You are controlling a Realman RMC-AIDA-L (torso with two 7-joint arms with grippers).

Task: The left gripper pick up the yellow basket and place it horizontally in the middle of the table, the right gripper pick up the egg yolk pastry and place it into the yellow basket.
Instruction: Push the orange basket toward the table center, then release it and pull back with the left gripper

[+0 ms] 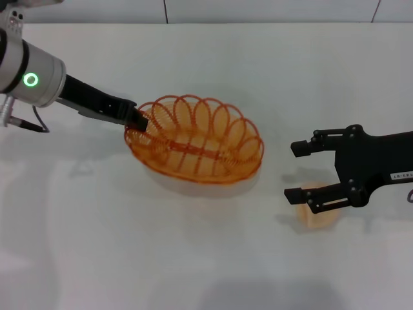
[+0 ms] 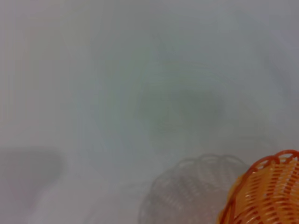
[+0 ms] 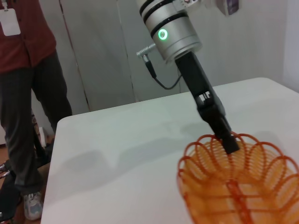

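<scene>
- Gripping the looped rim at its left end, the left gripper (image 1: 139, 118) has its fingers clamped on the yellow basket (image 1: 197, 143); its silver arm with the green light ring reaches in from the left side of the head view.
- The yellow basket sits near the middle of the table (image 1: 193, 258), lying lengthwise across the robot's front; its left end looks a little raised, and a pale shadow lies beneath it.
- In the right wrist view the same left gripper (image 3: 229, 140) comes down at a slant onto the far rim of the yellow basket (image 3: 243, 186), its black fingertip pressed against the loops.
- The left wrist view shows only a corner of the yellow basket (image 2: 271, 196) and its grey shadow on the table (image 2: 117, 93).
- The right gripper (image 1: 298, 170) hovers to the right of the basket, well apart from it, with its two fingers spread wide and holding nothing.
- The egg yolk pastry (image 1: 317, 210) lies on the table directly below the right gripper, partly hidden by the lower finger; that finger does not touch it.
- A person in a red shirt and dark trousers (image 3: 23, 93) stands to the left of the table in the right wrist view.
</scene>
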